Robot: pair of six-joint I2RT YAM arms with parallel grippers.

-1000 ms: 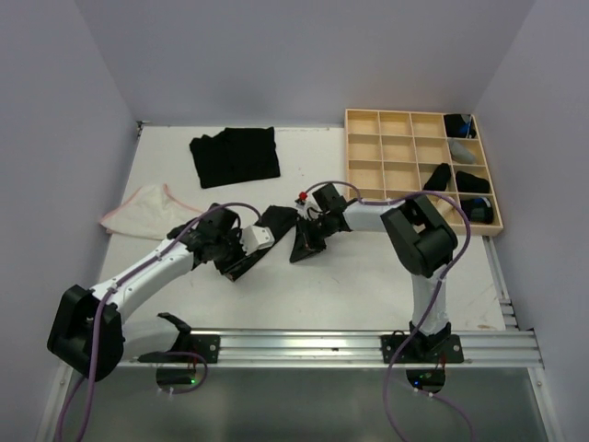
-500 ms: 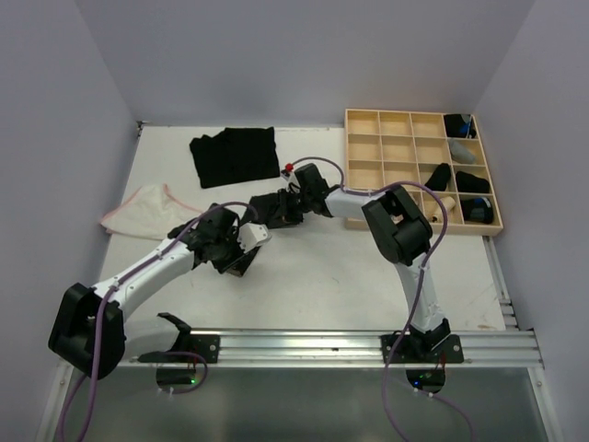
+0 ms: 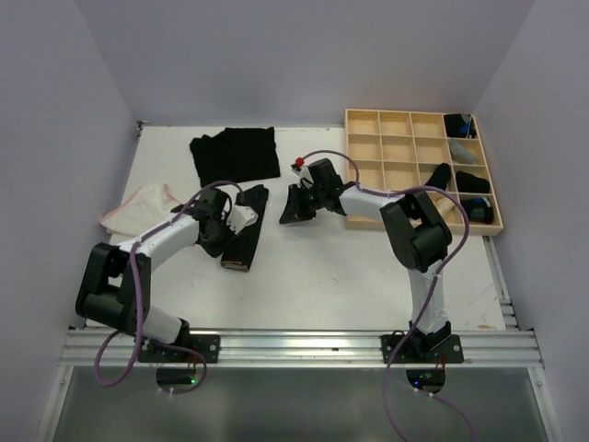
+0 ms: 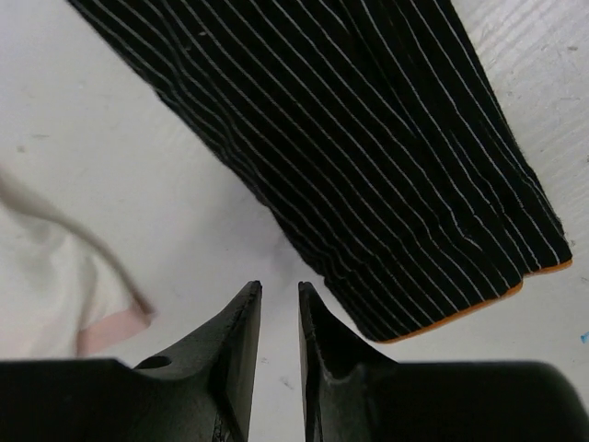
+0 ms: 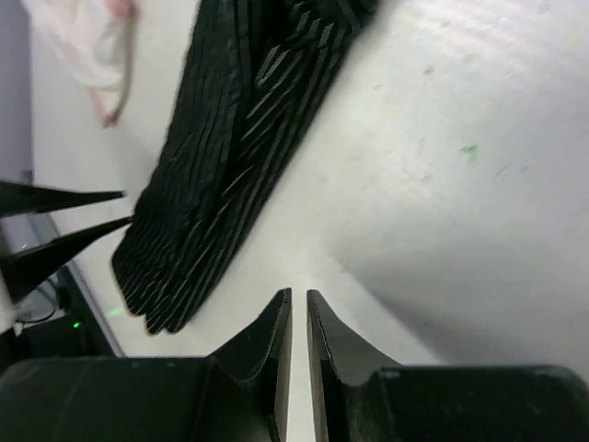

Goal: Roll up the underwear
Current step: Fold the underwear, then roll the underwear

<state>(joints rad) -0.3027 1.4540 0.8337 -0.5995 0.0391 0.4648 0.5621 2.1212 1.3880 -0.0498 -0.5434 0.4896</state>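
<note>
Overhead view of a white surface (image 3: 350, 276) with two robot arms reaching in from the near edge. A black pinstriped pair of underwear (image 3: 247, 230), folded into a long narrow strip, lies flat left of the middle, running from far to near. Its near end shows orange trim.

The left gripper (image 3: 224, 241) sits just beside the strip. Its jaws are a narrow gap apart, holding nothing. The right gripper (image 3: 296, 204) is near the strip's far end, on its right. Its jaws are almost closed and empty.

A whitish pair with pink edging (image 3: 138, 210) lies by the left edge. A flat pile of black pairs (image 3: 235, 155) lies near the far edge. A pale wooden grid tray (image 3: 396, 147) fills the far right corner, with dark rolls (image 3: 471, 182) in its right-hand compartments.
</note>
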